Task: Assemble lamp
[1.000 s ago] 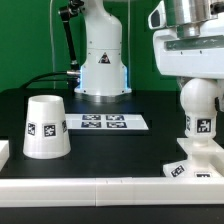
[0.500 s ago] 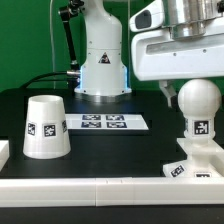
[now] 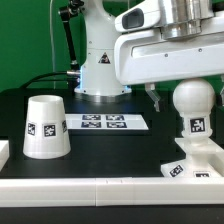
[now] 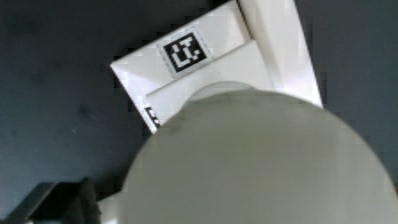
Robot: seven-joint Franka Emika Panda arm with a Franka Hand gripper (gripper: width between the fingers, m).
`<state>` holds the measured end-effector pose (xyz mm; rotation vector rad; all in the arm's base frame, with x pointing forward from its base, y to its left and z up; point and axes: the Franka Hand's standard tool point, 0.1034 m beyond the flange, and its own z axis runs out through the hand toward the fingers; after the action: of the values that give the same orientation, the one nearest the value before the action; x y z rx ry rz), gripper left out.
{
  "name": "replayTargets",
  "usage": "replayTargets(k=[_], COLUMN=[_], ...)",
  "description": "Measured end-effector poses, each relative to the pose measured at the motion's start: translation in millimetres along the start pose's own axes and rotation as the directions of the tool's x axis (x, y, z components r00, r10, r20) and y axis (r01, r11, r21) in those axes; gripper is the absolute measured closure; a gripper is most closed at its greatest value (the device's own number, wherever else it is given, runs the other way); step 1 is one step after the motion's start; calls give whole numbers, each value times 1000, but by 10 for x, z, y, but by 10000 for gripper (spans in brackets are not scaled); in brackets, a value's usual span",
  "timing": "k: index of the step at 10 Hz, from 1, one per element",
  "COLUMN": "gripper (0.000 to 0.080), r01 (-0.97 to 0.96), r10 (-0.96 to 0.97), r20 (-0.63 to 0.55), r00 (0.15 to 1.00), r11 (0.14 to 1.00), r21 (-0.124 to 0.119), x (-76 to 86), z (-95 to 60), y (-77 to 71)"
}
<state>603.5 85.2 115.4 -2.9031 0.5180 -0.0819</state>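
The round-headed white bulb (image 3: pixel 192 106) stands upright on the flat square base (image 3: pixel 178 168) at the exterior view's right; both carry tags. My gripper (image 3: pixel 190 96) hangs over the bulb's head and is open. One grey finger (image 3: pixel 152 94) shows clear of the head on the exterior view's left; the other is out of frame. In the wrist view the bulb (image 4: pixel 249 160) fills the picture close under the jaws, with the base (image 4: pixel 196 60) beneath it and one finger (image 4: pixel 54 203) beside it. The tapered shade (image 3: pixel 45 127) stands alone at the exterior view's left.
The marker board (image 3: pixel 104 123) lies flat at mid-table behind the parts. The robot's white pedestal (image 3: pixel 100 60) stands at the back. A white ledge (image 3: pixel 90 190) runs along the front edge, with a small white block (image 3: pixel 4 151) at the exterior view's far left.
The hand has turned over the bulb and now shows its broad side, reaching further to the exterior view's left. The visible finger swung leftward. The bulb shifted slightly left.
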Motion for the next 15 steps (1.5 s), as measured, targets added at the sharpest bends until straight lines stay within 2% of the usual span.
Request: replayTargets(k=[2,4,6,7,10,11,13,14,15], gripper=[101,101,101,101,101,101,101,101,101], r01=[138,334,502,527,696,797,929,955,962], r10=[-138,-334,-502,-527,-696,-796,-927,-952,-958], r20=[2,5,4,5,13,26,59,81,87], r00=[990,943,865,850,718,604,370,295,272], r11=[990,943,865,850,717,603,368,293,269], r21=[-5,-12,-13,-13,-21,-36,-40,-38,-37], x=[-62,-86,-50,-54,-40,-18,36,60,73], z=[29,37,25,28,25,19,28,16,12], y=[-117,-165,-107,-112,-84,-77,-33,-30,-43])
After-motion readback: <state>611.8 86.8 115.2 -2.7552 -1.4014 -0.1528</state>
